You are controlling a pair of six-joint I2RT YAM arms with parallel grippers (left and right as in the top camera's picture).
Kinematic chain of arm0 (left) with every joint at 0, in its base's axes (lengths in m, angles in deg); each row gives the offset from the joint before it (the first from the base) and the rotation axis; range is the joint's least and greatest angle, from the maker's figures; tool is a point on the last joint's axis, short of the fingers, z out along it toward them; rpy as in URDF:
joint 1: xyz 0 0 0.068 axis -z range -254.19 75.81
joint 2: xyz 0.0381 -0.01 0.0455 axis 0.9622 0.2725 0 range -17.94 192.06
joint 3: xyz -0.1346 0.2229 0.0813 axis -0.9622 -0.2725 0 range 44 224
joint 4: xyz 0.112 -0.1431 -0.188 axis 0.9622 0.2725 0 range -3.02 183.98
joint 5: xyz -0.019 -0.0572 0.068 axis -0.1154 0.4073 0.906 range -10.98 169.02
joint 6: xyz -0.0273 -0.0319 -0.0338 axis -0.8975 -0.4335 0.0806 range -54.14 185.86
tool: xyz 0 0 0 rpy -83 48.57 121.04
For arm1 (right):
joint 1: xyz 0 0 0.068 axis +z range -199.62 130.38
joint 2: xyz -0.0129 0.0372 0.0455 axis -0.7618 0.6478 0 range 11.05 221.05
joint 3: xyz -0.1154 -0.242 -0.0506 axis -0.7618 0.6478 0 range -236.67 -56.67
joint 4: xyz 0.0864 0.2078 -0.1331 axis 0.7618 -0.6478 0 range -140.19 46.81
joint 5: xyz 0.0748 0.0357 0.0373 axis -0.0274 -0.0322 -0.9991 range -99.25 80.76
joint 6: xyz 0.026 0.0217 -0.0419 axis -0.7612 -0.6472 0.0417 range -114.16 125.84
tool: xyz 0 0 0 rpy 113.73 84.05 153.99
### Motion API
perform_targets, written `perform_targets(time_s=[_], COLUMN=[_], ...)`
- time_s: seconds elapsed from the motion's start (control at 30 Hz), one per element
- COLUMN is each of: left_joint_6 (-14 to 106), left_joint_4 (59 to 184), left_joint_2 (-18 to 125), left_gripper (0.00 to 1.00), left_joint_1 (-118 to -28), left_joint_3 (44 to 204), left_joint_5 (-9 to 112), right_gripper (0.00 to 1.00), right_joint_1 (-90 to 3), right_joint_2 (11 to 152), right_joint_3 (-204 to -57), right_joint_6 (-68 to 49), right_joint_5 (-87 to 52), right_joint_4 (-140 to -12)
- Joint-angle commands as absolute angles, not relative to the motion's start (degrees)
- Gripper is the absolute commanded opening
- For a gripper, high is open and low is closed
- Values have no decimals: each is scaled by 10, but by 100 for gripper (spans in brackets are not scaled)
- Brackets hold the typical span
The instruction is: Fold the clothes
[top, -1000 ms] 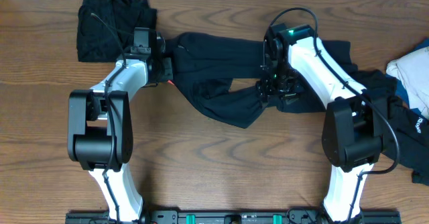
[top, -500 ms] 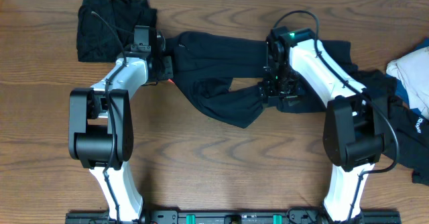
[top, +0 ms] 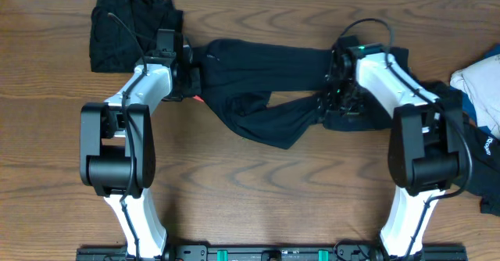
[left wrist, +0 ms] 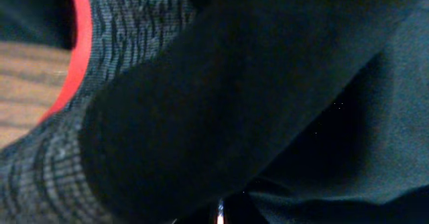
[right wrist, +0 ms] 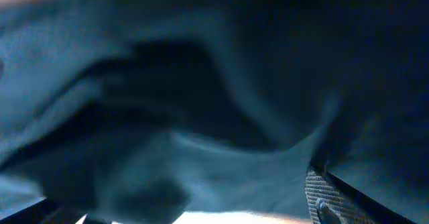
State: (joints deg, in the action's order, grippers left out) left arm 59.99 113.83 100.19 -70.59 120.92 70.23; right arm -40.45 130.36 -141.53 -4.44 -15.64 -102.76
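A long pair of black trousers (top: 266,62) lies stretched across the middle of the table, with one leg folded back under at the front (top: 273,124). My left gripper (top: 194,80) is shut on the waist end, where the coral-red band (top: 200,98) peeks out. In the left wrist view, black fabric and the red band (left wrist: 74,56) fill the frame and hide the jaws. My right gripper (top: 334,103) stands open low over the trousers' right part. In the right wrist view, loose black cloth (right wrist: 221,117) lies between the jaws and only one finger (right wrist: 320,196) shows.
A bunched black garment (top: 125,26) lies at the back left corner. At the right edge sits a pile of white (top: 476,77), blue and black (top: 476,159) clothes, partly under the right arm. Bare wood runs along the front of the table (top: 266,198).
The right arm has shifted to the right along the trousers and its jaws have spread a little wider. The left arm and its grip have not moved.
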Motion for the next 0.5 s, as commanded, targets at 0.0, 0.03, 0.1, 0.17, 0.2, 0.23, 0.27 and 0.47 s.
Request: perform_targets(time_s=[0.0, 0.03, 0.1, 0.17, 0.2, 0.23, 0.27, 0.47], left_joint_6=[624, 632, 644, 659, 672, 686, 696, 759], left_joint_4=[1184, 1190, 1199, 1208, 1214, 1218, 1221, 1228], left_joint_2=[1053, 1053, 1053, 1053, 1053, 1053, 1053, 1053], left_gripper=[6, 6, 6, 6, 6, 6, 6, 6], left_joint_1=[-729, -736, -749, -766, -776, -785, -793, -817], left_joint_3=[1166, 1166, 1166, 1166, 1166, 1166, 1166, 1166], left_joint_5=[752, 753, 753, 753, 753, 753, 753, 750], right_gripper=[86, 86, 85, 85, 85, 85, 85, 85], right_joint_1=[-434, -440, -455, -469, -476, -481, -486, -504], right_joint_2=[1304, 1304, 1304, 1304, 1304, 1304, 1304, 1304], right_joint_3=[-1412, -1412, -1412, -1412, -1412, -1412, -1412, -1412], right_joint_6=[-53, -53, -53, -49, -45, -42, -42, -37], right_joint_5=[-151, -151, -150, -150, -150, -150, -148, -112], right_joint_4=[-1005, -998, -985, -976, -971, -966, -960, -942])
